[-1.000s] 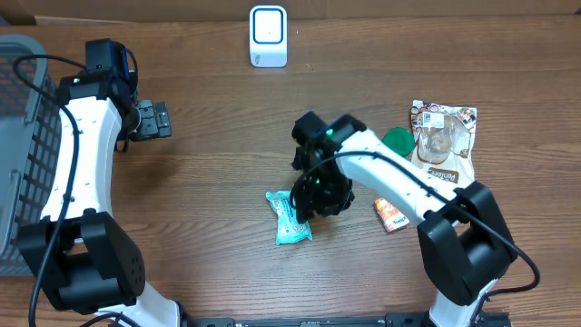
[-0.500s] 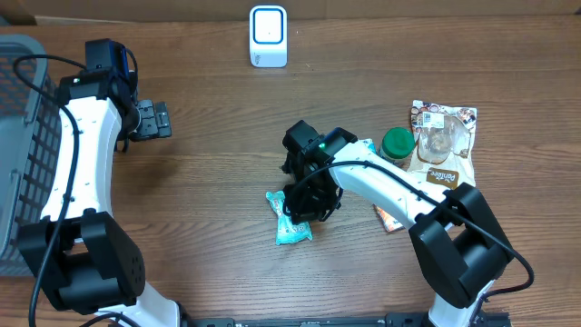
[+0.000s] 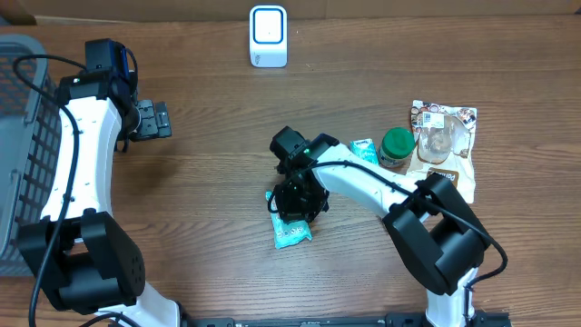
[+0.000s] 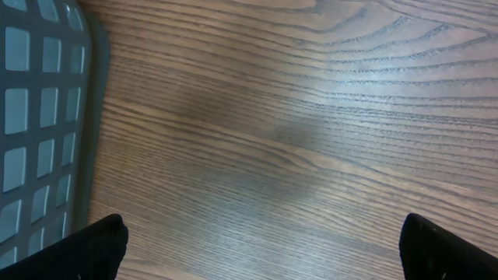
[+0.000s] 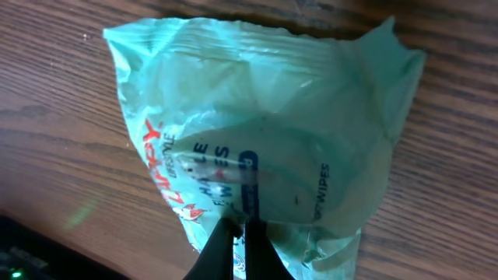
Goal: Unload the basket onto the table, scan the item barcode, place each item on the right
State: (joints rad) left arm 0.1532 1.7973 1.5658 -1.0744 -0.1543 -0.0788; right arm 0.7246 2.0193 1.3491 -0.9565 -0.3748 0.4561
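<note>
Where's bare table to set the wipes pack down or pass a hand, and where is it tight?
Bare wood runs from the left fingers across to the wipes pack, below the scanner. More lies right of the scanner, above the snack bag. Crowded: the right side, where green-lidded jar, teal packet and snack bag cluster beside the right arm.

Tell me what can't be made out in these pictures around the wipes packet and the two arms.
Barcode: the wipes packet shows none in the right wrist view; overhead, the right arm covers its upper half.
Right gripper: jaws shut, but their tips hide whether film is pinched.
Left gripper: left wrist view crops all but two fingertips.
Snack bag print: too small overhead.
</note>
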